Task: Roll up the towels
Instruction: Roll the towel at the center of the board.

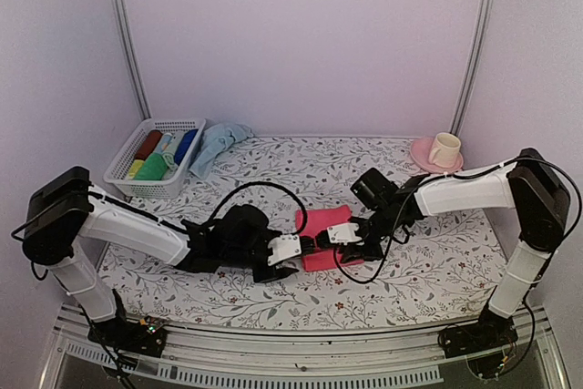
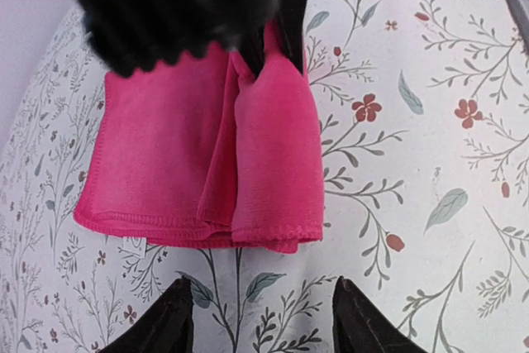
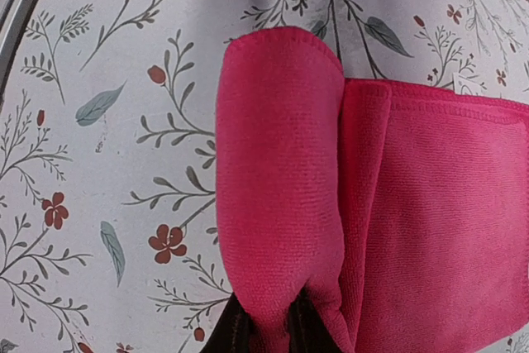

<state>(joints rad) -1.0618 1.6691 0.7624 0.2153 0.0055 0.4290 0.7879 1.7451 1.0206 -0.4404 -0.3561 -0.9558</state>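
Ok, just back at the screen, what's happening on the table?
The right gripper is pinched on the rolled-over end of the pink towel, mid-table. The left gripper stands open just short of it, touching nothing. The roll is barely begun. The pale blue towel lies crumpled beside the basket.

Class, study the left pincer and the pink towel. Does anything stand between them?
Nothing visible does. The left pincer stands open just short of the pink towel, at its hemmed edge, with only bare floral tablecloth between. The right pincer pinches the towel's rolled fold on the far side.
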